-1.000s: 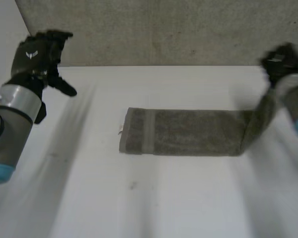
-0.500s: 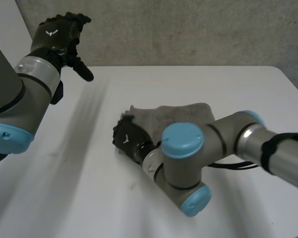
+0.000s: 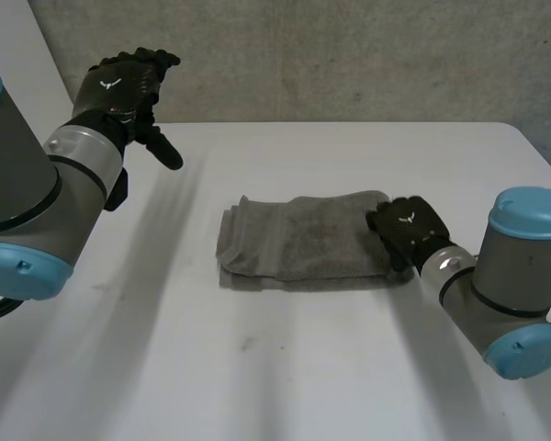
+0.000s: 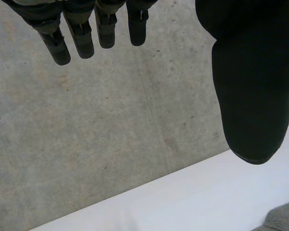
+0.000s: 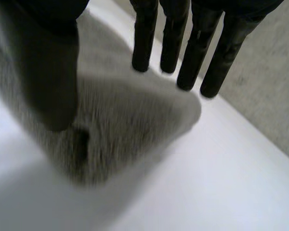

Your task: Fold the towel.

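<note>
Towel (image 3: 298, 241) is now doubled over in the middle of the white table (image 3: 349, 367), about half as long as a second ago, when it was one long strip with its right end pulled up in the air. The striped end sits on the left, and the layers don't line up perfectly there, so a bit of the lower edge peeks out.

Right hand (image 3: 406, 228) is back at the towel's right end, the folded one. Half a second ago that arm was stretched way across to the left end. In the right wrist view the fingers (image 5: 144, 38) are straight and spread from the thumb, with the towel (image 5: 120, 120) lying loose under the palm, so it's let go.

Left hand (image 3: 121, 87) is up in the air over the back left of the table, well apart from the towel, and has drifted a bit inward since before. Its wrist view shows the fingers (image 4: 82, 33) hanging relaxed in front of the concrete wall (image 4: 111, 125), grasping nothing.
</note>
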You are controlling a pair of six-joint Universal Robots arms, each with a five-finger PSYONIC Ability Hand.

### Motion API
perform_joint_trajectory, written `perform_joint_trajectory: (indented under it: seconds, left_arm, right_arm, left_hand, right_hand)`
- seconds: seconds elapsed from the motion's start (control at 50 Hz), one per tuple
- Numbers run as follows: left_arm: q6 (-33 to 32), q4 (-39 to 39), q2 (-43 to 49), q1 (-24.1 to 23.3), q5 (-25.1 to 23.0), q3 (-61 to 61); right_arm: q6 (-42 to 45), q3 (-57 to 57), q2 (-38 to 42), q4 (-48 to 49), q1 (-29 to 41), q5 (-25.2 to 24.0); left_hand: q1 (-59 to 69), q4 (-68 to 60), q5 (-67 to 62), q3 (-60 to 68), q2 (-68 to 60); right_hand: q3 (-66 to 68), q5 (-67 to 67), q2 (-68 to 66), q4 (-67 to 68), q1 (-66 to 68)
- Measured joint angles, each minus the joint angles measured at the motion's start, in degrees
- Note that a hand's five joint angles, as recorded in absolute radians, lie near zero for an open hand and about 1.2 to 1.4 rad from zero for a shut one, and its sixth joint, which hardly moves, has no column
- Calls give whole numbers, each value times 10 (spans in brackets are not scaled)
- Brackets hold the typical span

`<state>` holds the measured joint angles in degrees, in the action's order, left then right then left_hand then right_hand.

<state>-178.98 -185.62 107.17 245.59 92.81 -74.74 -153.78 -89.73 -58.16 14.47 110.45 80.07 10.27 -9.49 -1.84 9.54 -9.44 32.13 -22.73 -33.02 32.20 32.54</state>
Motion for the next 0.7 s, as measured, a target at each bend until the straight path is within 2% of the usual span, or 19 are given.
perform_joint_trajectory:
  seconds: [0.04, 0.1, 0.14, 0.26, 0.36, 0.5, 0.64, 0.66, 0.7]
  left_arm:
    - [3, 0, 0, -4, 0, -3]
    - [6, 0, 0, -8, 0, -9]
    - [7, 0, -1, -10, -1, -13]
    - [9, 0, -4, -12, -1, -20]
    - [9, 0, -7, -11, -1, -19]
    - [10, 0, -11, -8, 0, -18]
    - [10, 0, -11, -6, 0, -21]
    - [10, 0, -11, -5, 0, -22]
    - [10, 0, -10, -5, 0, -24]
  right_arm:
    - [26, 6, 21, 2, -5, 10]
    - [64, 19, 40, 4, -8, 32]
    - [86, 30, 47, 5, -8, 48]
    - [163, 74, 43, 3, 5, 80]
    - [239, 116, 35, 5, 65, 71]
    - [393, 172, 85, 6, 207, -13]
    - [492, 183, 144, 7, 265, -70]
    - [492, 183, 145, 7, 266, -70]
    - [471, 180, 138, 12, 266, -65]
  left_hand:
    - [0, 0, 0, 0, 0]
    - [0, 0, 0, 0, 0]
    - [0, 0, 0, 0, 0]
    - [0, 0, 0, 0, 0]
    - [0, 0, 0, 0, 0]
    - [0, 0, 0, 0, 0]
    - [0, 0, 0, 0, 0]
    - [0, 0, 0, 0, 0]
    - [0, 0, 0, 0, 0]
  right_hand:
    - [195, -183, -195, 195, 189]
    - [409, -401, -409, 409, 404]
    - [442, -433, -427, 443, 424]
    - [444, -434, -427, 446, 425]
    - [444, -434, -427, 446, 425]
    - [444, -434, -427, 446, 425]
    - [443, -437, -427, 445, 425]
    - [422, -419, -407, 427, 408]
    - [245, -229, -224, 243, 235]
